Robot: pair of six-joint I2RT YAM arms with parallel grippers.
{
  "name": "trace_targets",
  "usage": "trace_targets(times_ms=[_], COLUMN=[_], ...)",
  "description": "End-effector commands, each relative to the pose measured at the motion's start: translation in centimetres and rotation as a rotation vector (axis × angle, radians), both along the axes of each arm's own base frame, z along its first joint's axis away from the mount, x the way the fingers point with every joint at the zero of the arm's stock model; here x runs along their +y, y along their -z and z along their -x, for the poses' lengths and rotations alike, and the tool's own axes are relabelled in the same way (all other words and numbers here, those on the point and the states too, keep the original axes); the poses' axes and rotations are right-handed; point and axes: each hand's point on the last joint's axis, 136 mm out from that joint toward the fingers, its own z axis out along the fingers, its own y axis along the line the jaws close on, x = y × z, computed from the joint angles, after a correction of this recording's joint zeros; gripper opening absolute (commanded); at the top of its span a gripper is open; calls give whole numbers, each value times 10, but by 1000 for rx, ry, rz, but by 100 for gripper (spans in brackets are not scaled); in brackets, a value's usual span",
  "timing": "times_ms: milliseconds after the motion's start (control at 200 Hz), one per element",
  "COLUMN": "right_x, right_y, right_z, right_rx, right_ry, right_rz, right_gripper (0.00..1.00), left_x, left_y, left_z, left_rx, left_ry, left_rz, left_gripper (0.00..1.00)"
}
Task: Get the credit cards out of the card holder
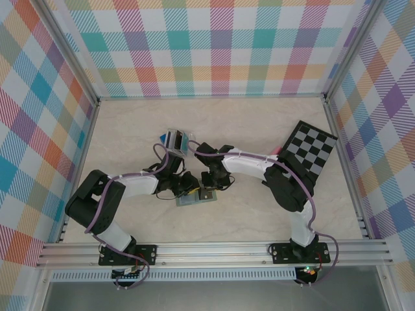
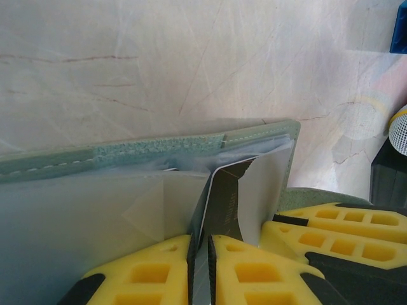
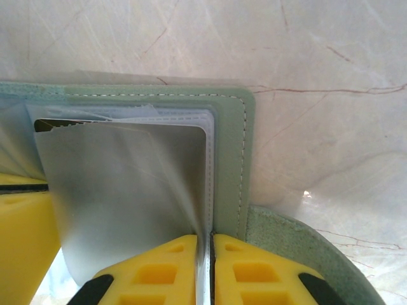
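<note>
Dark card [image 2: 224, 190] between fingers of slightly open left gripper [image 2: 199, 248]; right gripper [image 3: 205, 248] clamped on holder [image 3: 245, 159] inner flap [image 3: 127, 190]. Holder flat on table [image 1: 259, 129], at 5 o'clock from card stand [image 1: 175, 138]. Best drawn straight out toward 9 o'clock in left wrist view, flap pinned, no twisting.

table [image 1: 259, 126]: pale marble | on it: card holder [image 1: 186, 201], card stand [image 1: 175, 139], checkerboard [image 1: 310, 150]
</note>
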Motion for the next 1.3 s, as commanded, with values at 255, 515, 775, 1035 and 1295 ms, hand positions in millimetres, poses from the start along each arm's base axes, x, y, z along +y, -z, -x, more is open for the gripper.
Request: trace_targets(times_ms=[255, 515, 775, 1035, 1295], right_x=[9, 11, 9, 9, 2], right_y=[15, 15, 14, 7, -9], right_z=[16, 16, 15, 13, 7], right_rx=[65, 70, 65, 51, 8], right_ry=[-48, -50, -42, -30, -2], right_rz=[-43, -57, -52, -65, -65], right_gripper=[12, 13, 13, 14, 14], left_x=[-10, -13, -11, -8, 15], left_y=[3, -7, -13, -15, -12], left_z=[9, 7, 8, 8, 7], left_rx=[6, -45, -98, -124, -136], left_ry=[76, 96, 125, 133, 82], left_rz=[44, 71, 65, 57, -55], left_gripper=[16, 17, 12, 1, 0])
